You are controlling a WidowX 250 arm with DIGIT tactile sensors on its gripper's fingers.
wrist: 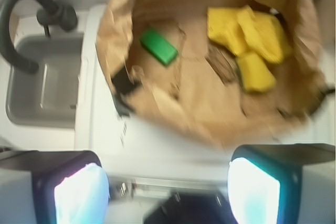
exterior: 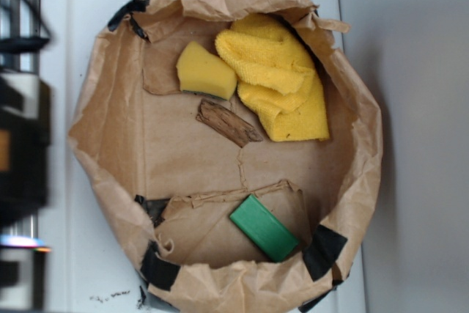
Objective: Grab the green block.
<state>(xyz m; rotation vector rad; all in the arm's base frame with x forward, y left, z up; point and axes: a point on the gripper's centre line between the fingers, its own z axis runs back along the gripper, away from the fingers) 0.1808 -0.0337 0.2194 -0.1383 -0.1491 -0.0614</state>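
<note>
The small flat bright green rectangular block (exterior: 264,228) lies on the floor of a crumpled brown paper bag (exterior: 95,108) rolled down into a shallow bowl, which sits on a white bench (exterior: 73,5). In the wrist view the end effector (wrist: 167,192) hovers outside the bag, its two pale fingers (wrist: 79,195) set wide apart with nothing between them. The green block (wrist: 158,46) is well ahead of the end effector and a little toward its left finger, past the near rim of the bag, and touches neither finger. It lies flat, turned at an angle, close to the bag's wall.

Farther off, ahead and toward the right finger, are a yellow sponge wedge (exterior: 205,71), a folded yellow terry cloth (exterior: 282,78) just beside it, and a brown piece of bark or torn paper (exterior: 227,122) next to them. Off the end effector's left side, a grey sink (wrist: 44,80) with a dark curved faucet (wrist: 23,19) sits beside the bench. The wrist view is blurred.
</note>
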